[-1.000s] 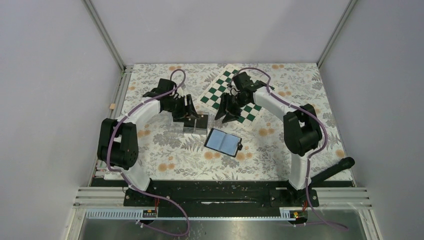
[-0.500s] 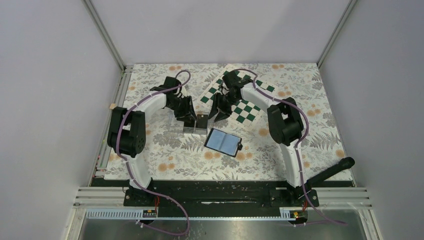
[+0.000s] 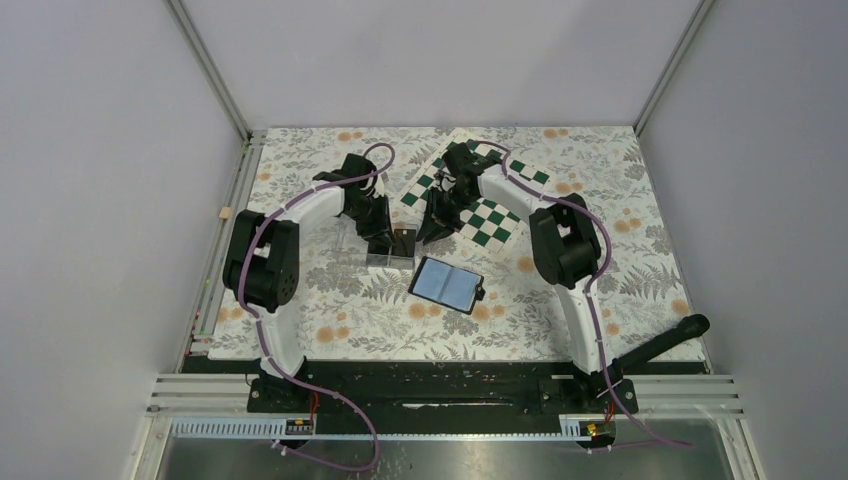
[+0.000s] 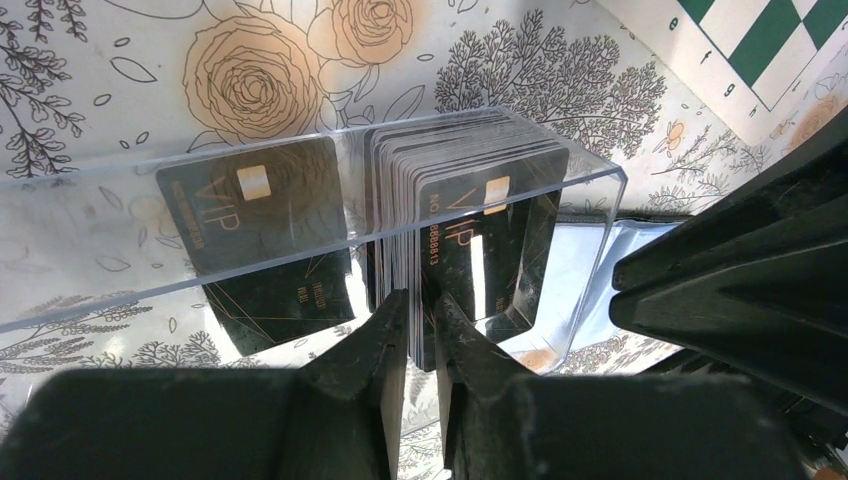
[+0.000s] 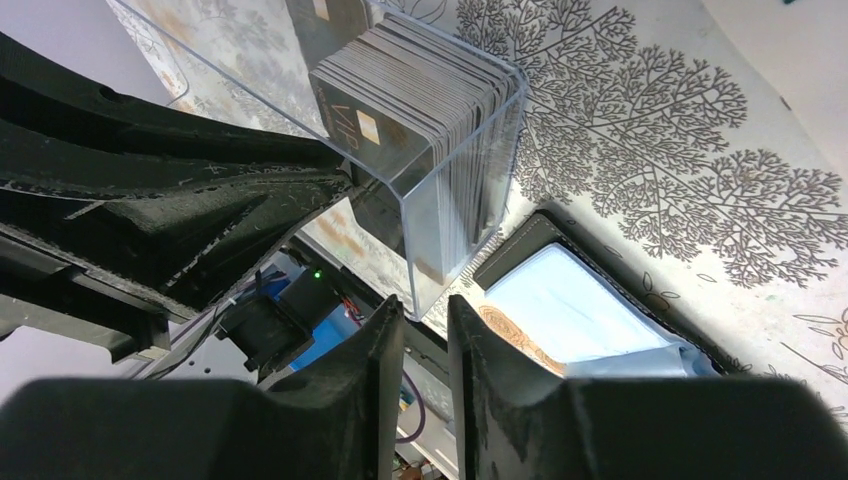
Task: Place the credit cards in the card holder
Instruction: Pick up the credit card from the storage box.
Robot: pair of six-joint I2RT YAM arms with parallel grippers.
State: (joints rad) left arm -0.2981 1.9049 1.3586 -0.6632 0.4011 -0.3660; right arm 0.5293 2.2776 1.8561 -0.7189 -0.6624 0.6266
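Beside the credit cards (image 4: 490,215) the left hand (image 4: 420,300) is narrow; right hand (image 5: 427,305) narrow likewise.

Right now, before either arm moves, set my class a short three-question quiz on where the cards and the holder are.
1. True or false: the card holder lies opened out on the table.
2. Multiple choice: the stack of credit cards is
A. standing on edge in the clear plastic box
B. tucked inside the card holder
C. spread flat on the table
3. Short answer: what word is printed on the card faces in the left wrist view?

Key: 1 true; 2 A; 3 VIP.
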